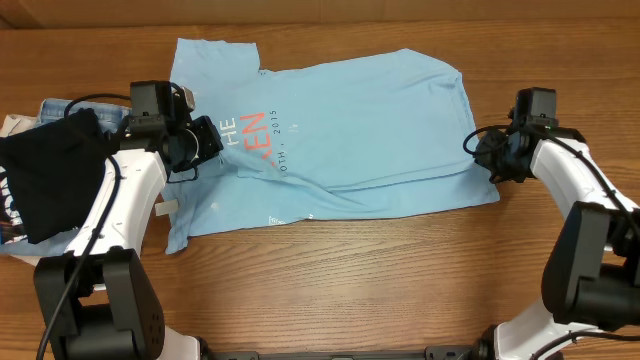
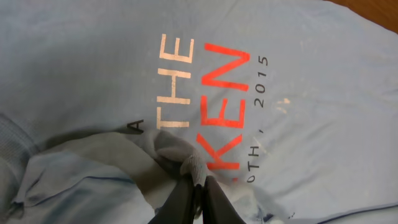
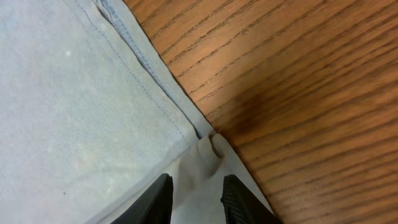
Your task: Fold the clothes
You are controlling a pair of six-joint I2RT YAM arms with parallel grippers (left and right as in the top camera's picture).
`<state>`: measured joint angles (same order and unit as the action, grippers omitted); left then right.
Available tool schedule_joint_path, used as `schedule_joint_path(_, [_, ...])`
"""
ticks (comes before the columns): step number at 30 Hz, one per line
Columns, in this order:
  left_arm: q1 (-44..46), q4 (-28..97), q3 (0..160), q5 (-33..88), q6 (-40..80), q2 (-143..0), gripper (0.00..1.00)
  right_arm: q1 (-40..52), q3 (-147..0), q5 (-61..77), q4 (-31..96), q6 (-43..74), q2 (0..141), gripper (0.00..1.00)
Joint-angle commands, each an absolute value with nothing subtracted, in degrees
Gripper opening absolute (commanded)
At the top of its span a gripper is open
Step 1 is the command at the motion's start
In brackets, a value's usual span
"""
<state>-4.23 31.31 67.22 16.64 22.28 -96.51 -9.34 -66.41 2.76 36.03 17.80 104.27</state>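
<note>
1. You have a brown wood-grain table (image 1: pixel 330 270) under you. The light sky-blue cotton T-shirt (image 1: pixel 370 120) lies spread across its middle.
2. A black garment (image 1: pixel 50 170) lies on blue denim jeans (image 1: pixel 65 106) at the table's left.
3. The chest print reads white "THE", red-orange "KEN", then "2015".
4. Your left gripper (image 2: pixel 200 185) is clamped on bunched shirt fabric beside the lettering.
5. Your right gripper (image 3: pixel 198 186) has its fingers apart, straddling the shirt's right hem.

The T-shirt (image 1: pixel 350 130) is seen spread over the middle of the table (image 1: pixel 400 270), its hem turned toward 3 o'clock. The left gripper (image 1: pixel 205 140) is placed on its 9 o'clock end and the right gripper (image 1: pixel 478 148) at its 3 o'clock edge. Farther toward 9 o'clock, a garment (image 1: pixel 50 180) is piled on jeans (image 1: pixel 70 106).
</note>
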Motion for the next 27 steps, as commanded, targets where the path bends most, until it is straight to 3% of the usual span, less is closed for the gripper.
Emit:
schedule_joint_path(1, [-4.5, 31.5, 68.0, 15.6, 21.8, -96.7, 0.08, -9.4, -67.8, 3.1, 35.6, 18.1, 106.3, 0.31])
schedule_joint_path(4, [-4.5, 31.5, 68.0, 14.8, 21.8, -96.7, 0.09, -9.4, -67.8, 3.1, 34.9, 18.1, 107.2, 0.31])
schedule_joint_path(8, [-4.5, 31.7, 68.0, 14.4, 21.8, -96.7, 0.09, -9.4, -67.9, 3.2, 32.0, 18.1, 107.4, 0.09])
schedule_joint_path(10, [-4.5, 31.7, 68.0, 14.4, 21.8, -96.7, 0.09, -9.4, -67.9, 3.2, 30.8, 18.3, 107.4, 0.04])
schedule_joint_path(21, [-4.6, 31.7, 68.0, 7.6, 21.9, -96.7, 0.09, -11.0, -68.0, 5.9, 25.9, 23.9, 107.4, 0.04])
schedule_joint_path(27, [-4.6, 31.8, 68.0, 1.9, 28.3, -96.7, 0.08, -11.0, -68.0, 5.7, 24.8, 23.9, 107.4, 0.04])
